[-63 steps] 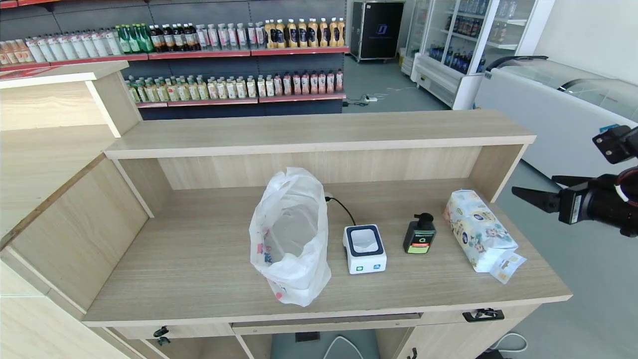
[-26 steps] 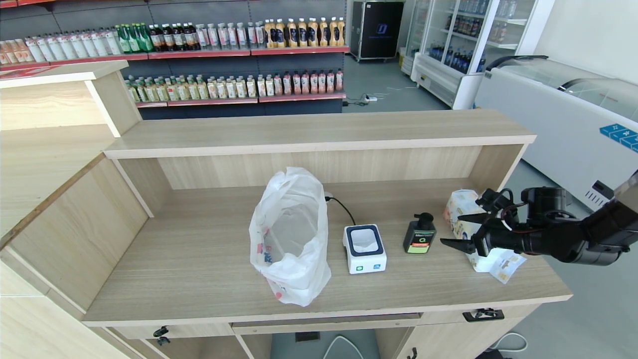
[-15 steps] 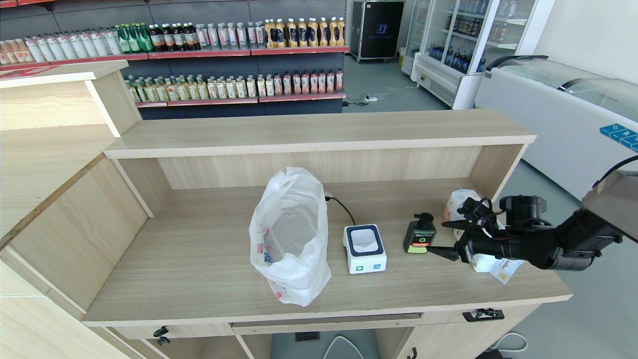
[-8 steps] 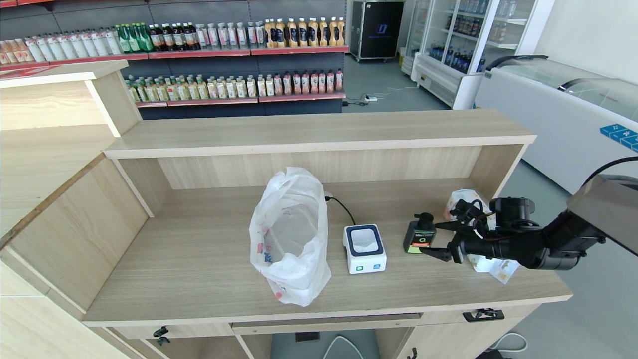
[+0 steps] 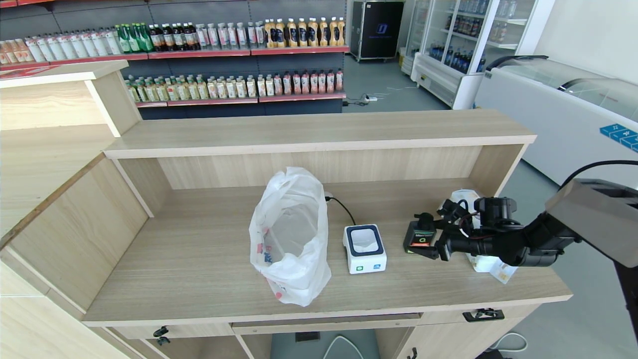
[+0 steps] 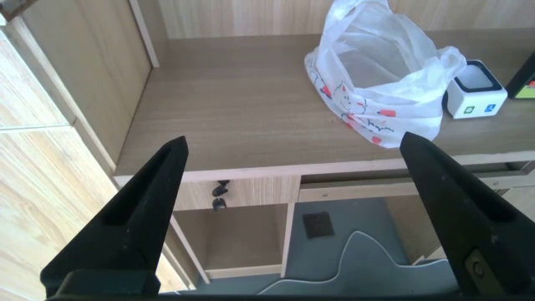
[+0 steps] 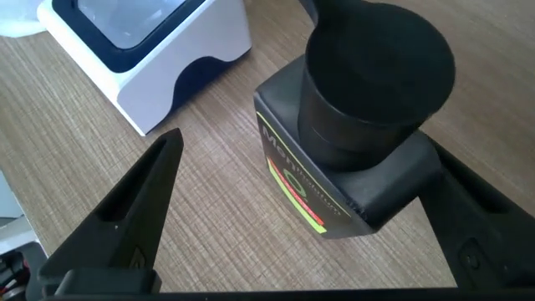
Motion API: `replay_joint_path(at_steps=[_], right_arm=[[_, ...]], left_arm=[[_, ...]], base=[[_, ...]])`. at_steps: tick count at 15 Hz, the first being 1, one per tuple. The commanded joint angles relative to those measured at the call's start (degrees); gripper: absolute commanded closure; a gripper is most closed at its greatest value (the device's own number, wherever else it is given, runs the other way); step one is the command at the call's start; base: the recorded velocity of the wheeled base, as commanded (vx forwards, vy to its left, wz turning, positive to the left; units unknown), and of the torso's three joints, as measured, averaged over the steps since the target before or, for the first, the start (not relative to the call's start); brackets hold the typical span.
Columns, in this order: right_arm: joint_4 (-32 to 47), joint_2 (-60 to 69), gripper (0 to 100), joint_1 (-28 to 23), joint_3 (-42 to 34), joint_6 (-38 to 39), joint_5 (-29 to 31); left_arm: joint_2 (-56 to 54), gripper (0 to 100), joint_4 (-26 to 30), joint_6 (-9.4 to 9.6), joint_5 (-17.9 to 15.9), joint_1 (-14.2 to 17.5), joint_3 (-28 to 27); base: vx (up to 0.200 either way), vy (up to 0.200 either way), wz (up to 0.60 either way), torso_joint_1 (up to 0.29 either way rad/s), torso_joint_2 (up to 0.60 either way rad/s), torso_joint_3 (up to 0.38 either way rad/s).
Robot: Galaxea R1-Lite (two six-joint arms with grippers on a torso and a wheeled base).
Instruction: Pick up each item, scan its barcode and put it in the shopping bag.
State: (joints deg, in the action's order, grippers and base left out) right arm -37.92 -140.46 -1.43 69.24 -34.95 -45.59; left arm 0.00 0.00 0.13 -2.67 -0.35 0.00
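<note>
The dark pump bottle stands upright on the tabletop, right of centre in the head view. It is placed between the scanner and the patterned tissue pack.

The right pincer is set wide, with one finger to each side of the bottle. No contact is established. This is judged to be positioning for a side grasp on the bottle's body, with the pump head left free.

The shopping bag is stood open-mouthed to the left of the scanner, presumably so that scanned items can be dropped straight in. Nothing is made out inside it.

The clearance on the left finger's side of the bottle is confirmed in the right wrist view, whereas in the head view it is partly masked by the arm.

In the left wrist view the left pincer is recorded as spread wide and holding nothing, out past the tabletop's near edge.
</note>
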Motion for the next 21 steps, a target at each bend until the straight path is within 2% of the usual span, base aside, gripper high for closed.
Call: replay_joint_path(at_steps=[1, 8, 9, 16, 19, 21], right_arm=[[-0.04, -1.31, 0, 0.37, 0.28, -0.03, -0.02], [0.31, -4.30, 0, 1.78, 4.06, 0.76, -1.34], [0.31, -4.47, 100, 1.95, 3.97, 0.85, -2.04], [0.04, -2.10, 100, 1.07, 3.36, 0.59, -1.60], [0.31, 6.08, 100, 0.28, -2.01, 0.76, -1.60], [-0.31, 19.79, 100, -0.42, -9.74, 0.06, -1.87]], left_arm=[[0.09, 0, 0.00, -0.05, 0.03, 0.00, 0.00], [0.09, 0, 0.00, -0.05, 0.03, 0.00, 0.00], [0.09, 0, 0.00, -0.05, 0.03, 0.00, 0.00], [0.09, 0, 0.00, -0.05, 0.03, 0.00, 0.00], [0.09, 0, 0.00, 0.04, 0.03, 0.00, 0.00], [0.09, 0, 0.00, -0.05, 0.03, 0.00, 0.00]], base=[[0.000, 0.000, 0.00, 0.000, 0.00, 0.000], [0.000, 0.000, 0.00, 0.000, 0.00, 0.000], [0.000, 0.000, 0.00, 0.000, 0.00, 0.000], [0.000, 0.000, 0.00, 0.000, 0.00, 0.000], [0.000, 0.000, 0.00, 0.000, 0.00, 0.000], [0.000, 0.000, 0.00, 0.000, 0.00, 0.000]])
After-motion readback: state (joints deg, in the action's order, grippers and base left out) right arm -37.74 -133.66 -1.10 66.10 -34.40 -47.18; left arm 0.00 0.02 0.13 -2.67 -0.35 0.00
